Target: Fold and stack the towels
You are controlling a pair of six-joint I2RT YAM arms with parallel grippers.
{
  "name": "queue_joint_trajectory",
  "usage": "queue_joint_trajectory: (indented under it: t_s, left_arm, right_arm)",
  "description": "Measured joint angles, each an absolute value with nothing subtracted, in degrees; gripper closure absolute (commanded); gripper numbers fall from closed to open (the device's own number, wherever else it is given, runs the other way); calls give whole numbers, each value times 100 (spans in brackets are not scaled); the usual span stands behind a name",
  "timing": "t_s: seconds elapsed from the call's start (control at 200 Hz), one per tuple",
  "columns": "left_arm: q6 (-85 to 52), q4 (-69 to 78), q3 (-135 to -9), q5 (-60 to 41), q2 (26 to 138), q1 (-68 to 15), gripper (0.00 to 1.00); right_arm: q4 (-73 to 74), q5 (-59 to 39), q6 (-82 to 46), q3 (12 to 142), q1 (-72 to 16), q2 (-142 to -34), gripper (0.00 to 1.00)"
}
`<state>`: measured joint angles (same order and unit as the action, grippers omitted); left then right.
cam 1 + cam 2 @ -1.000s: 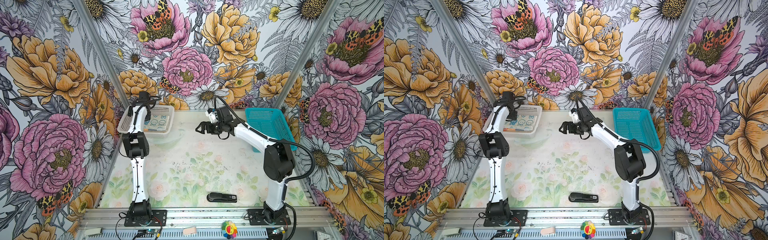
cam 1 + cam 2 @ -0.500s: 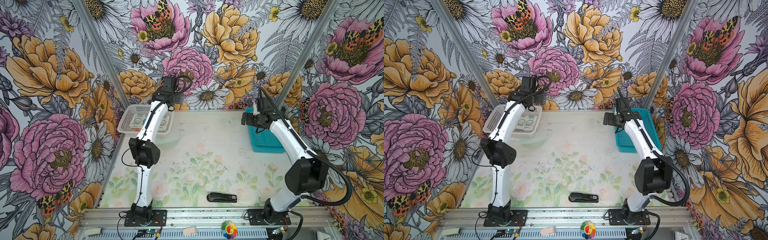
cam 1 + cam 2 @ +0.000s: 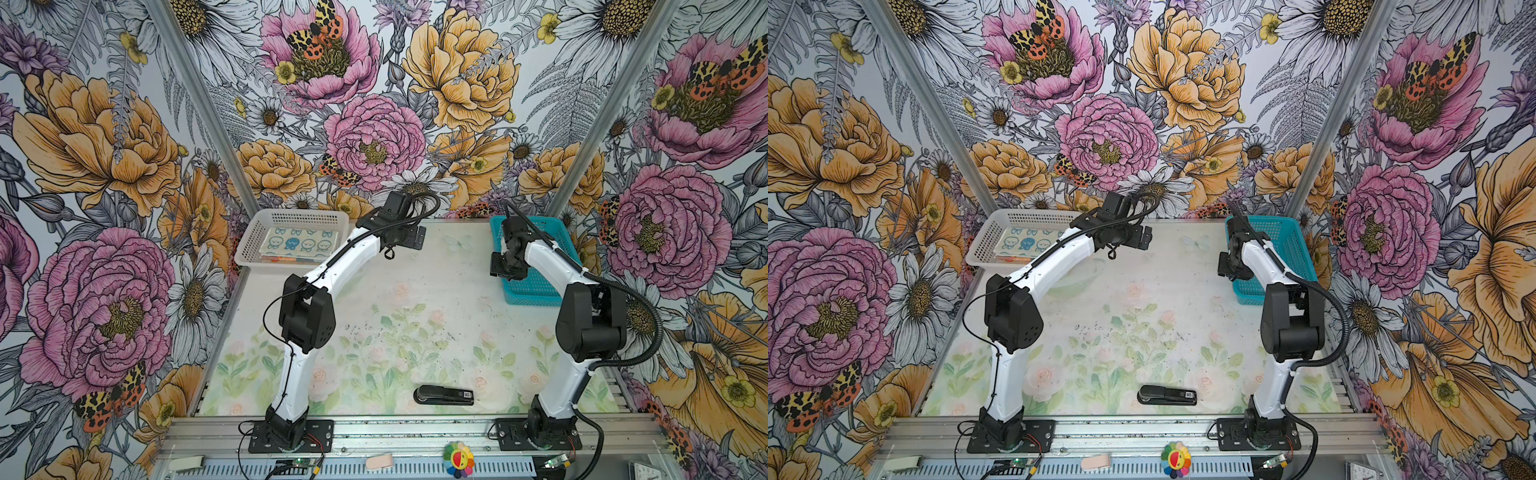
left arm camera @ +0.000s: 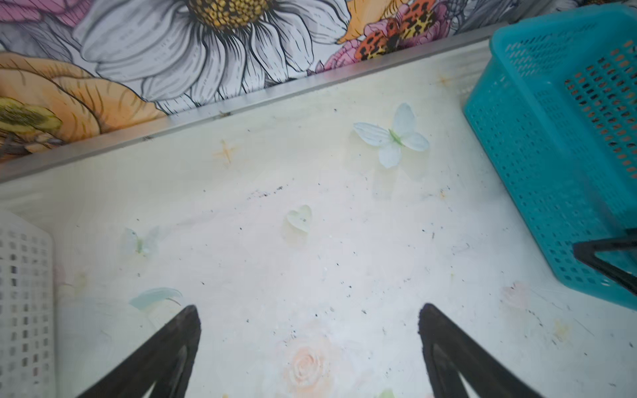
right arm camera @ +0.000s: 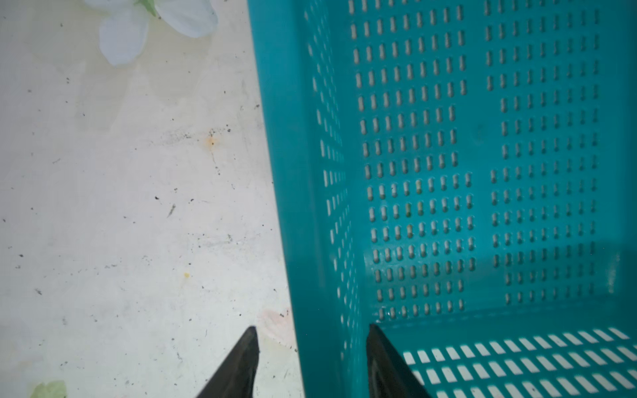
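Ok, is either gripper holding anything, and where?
Left gripper: open, empty. Right gripper straddles the teal basket's side wall; whether it grips cannot be told.

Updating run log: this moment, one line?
left claw open, empty | right claw astride teal basket wall | towels in white basket

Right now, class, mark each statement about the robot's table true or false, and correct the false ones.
1. Folded towels lie in the white basket. True.
2. The teal basket holds a towel. False: no towel shows in it.
3. The left hand grips a towel. False: it is open and empty above the table.
4. The right hand straddles the teal basket's wall. True.
5. The stapler lies in the white basket. False: it lies on the table, near the front.
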<state>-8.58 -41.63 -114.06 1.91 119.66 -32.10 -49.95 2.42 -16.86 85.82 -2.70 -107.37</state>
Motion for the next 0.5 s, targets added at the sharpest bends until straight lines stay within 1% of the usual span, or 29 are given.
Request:
queue_joint_trajectory:
  t_s: [0.07, 0.195, 0.295, 0.39, 0.5]
  left_arm:
    - [-1050, -3883, -10866, 60, 11657, -3251, 1]
    - [-1275, -3516, -10320, -51, 11205, -3247, 1]
    - [-1365, -3297, -10044, -54, 10899, -3232, 1]
    - [-1433, -3105, -9695, -73, 10575, -3181, 1]
    - [-1516, -2995, -9258, -97, 10213, -2991, 1]
  right_arm:
    - [-4987, 259, -1717, 8576, -292, -10766, 71]
    - [-4945, 305, -1837, 8576, -425, -10768, 78]
    - [-4893, 399, -1944, 8582, -731, -10768, 87]
    - [-4956, 563, -2226, 8665, -1116, -10768, 89]
    - [-5050, 578, -2617, 8960, -1599, -10851, 93]
